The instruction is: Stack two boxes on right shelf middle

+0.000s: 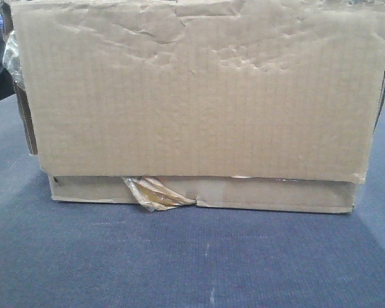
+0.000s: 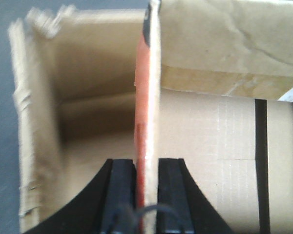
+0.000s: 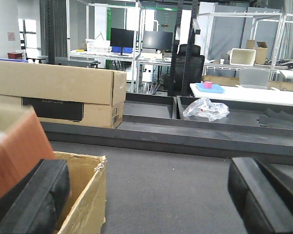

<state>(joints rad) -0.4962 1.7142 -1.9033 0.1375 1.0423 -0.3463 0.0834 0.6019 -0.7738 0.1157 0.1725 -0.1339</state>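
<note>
We judge the task barely begun. The left gripper point(image 2: 146, 168) is clamped on the upright, orange-faced flap point(image 2: 149, 87) of an open brown box point(image 2: 200, 131). The box sits on the grey carpet point(image 1: 192, 269), its dented face filling the front view. The right gripper point(image 3: 146, 170) hangs with its fingers wide apart near the box's rim, holding nothing. A second carton point(image 3: 58, 95) sits farther back. Metal shelving shows in the background, but lifting, carrying and stacking both boxes are all left.

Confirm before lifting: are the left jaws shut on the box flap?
Shut: both black jaws press against the upright orange-faced flap, no gap visible.
</note>
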